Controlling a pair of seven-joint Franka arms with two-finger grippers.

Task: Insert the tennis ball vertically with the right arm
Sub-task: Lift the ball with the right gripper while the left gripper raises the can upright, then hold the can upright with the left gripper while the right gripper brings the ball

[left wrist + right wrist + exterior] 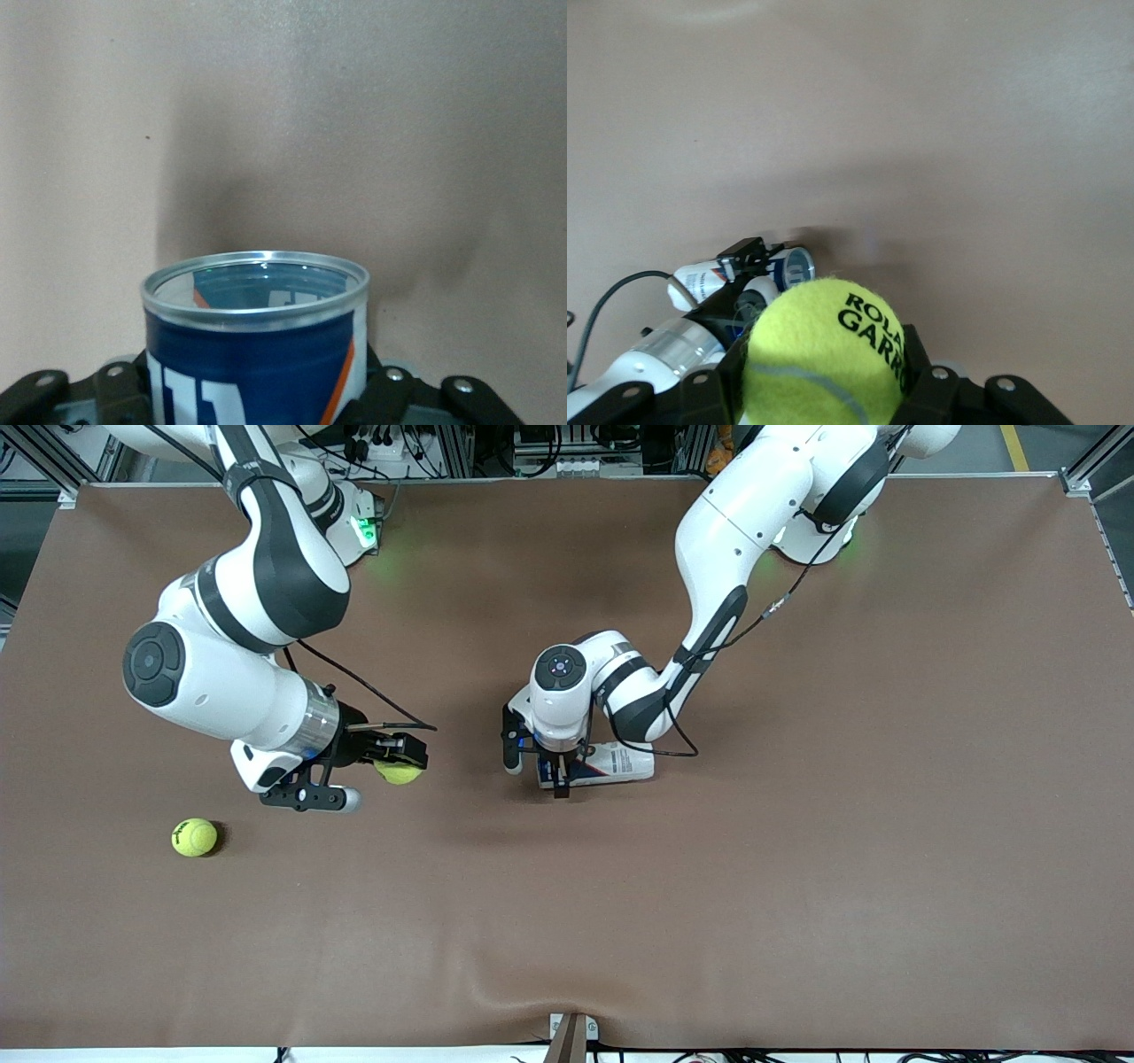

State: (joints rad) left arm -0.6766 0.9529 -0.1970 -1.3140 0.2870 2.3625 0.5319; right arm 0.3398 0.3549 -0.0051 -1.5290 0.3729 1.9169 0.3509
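Brown matte covering, faintly wrinkled at its near edge, spreads over the table [797,886] in the front view. The right arm's [257,593] glossy white shell bends down to the black right pincer [399,766], which pinches a fuzzy yellow-green tennis ball [399,771] in the air over the right arm's side of the table. A second fuzzy yellow-green tennis ball [194,837] rests on the covering, toward the right arm's end. The left pincer [560,775] is clamped on the white-and-blue cylindrical can [611,763], which lies on its side on the table.

From the left wrist, that can [257,354] fills the lower frame: a bright metal rim rings its open mouth, with a smooth blue label, white lettering and an orange stripe on its wall. The black left pincer fingers [390,398] press its sides.

From the right wrist, the held ball [824,354] shows felt nap, a pale curved seam and black printed letters, squeezed between black fingers [917,376]. Farther off, the can [788,266] points its round silver mouth this way, gripped by the left pincer [744,257].
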